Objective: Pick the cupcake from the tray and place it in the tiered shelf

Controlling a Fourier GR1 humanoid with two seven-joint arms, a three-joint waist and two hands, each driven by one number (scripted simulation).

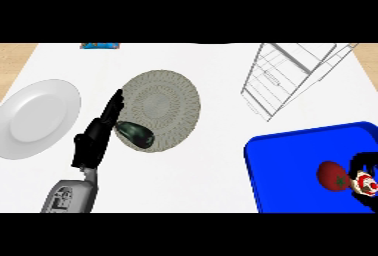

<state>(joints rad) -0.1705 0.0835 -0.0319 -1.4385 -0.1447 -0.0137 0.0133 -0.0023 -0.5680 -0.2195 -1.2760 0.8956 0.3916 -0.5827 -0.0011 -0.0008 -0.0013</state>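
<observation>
We see the cupcake (363, 182) on the blue tray (295, 165) at four o'clock, our right hand (365, 162) curling around it, the tiered shelf (291, 80) lying toward two, our left hand (100, 135) resting open far off.

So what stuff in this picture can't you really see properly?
- Cupcake in the head view: the right hand curls over it, and the picture's right edge cuts both off.
- Blue tray: its right side and bottom run out of view.
- Small blue thing at the counter's far edge: cut off, too small to tell.
</observation>
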